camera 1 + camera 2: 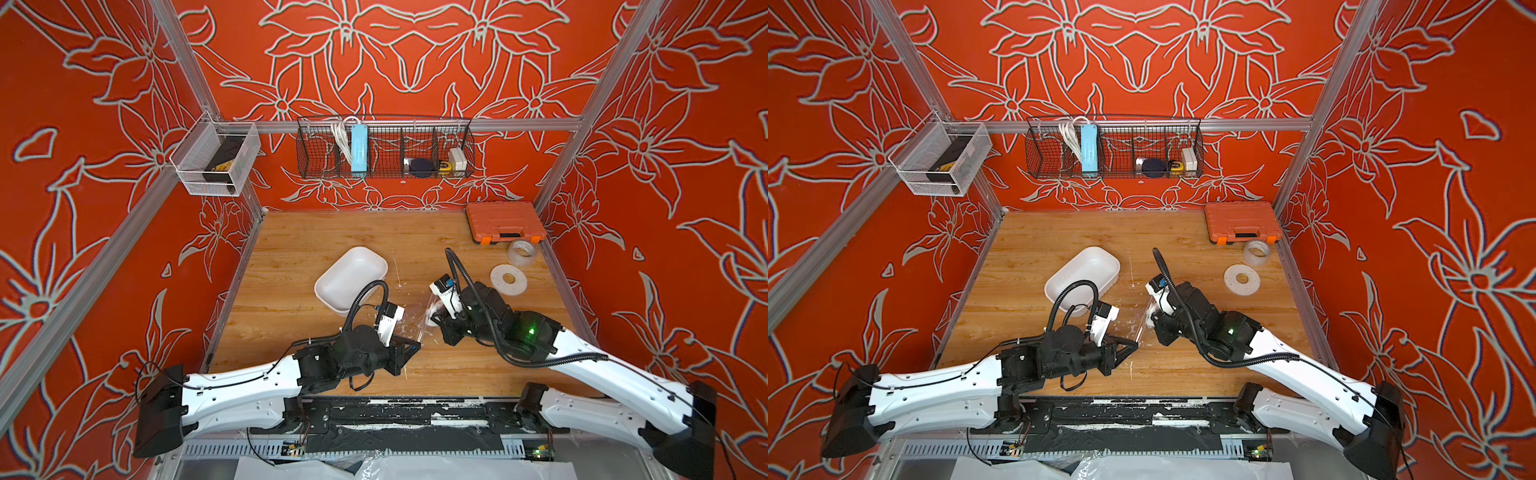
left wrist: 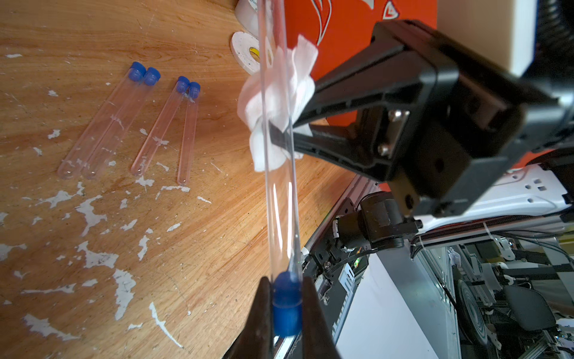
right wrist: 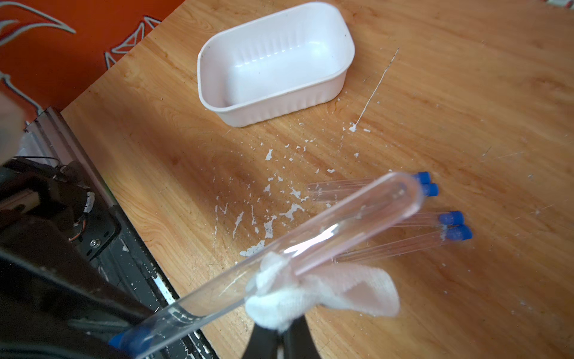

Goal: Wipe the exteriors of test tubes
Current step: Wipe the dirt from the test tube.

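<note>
Five in play, one mid-wipe by looks. Desk (image 3: pixel 481 93) scuffed, carrying the lot. White tub (image 1: pixel 353 272) at ten o'clock off desk centre in both top views, empty, so likely nothing finished yet. Four test tubes (image 2: pixel 121 124) flat on desk in two pairs, caps on; wiped or not, can't tell. Fifth tube (image 2: pixel 282 217) aloft, capped end toward six o'clock. Tissue (image 2: pixel 301 90) wrapped round mid-length. Left fingers (image 2: pixel 264 314) clamped on blue cap (image 2: pixel 287 298). Right fingers (image 3: pixel 264 340) pinched together on tissue, pressing it against tube.
</note>
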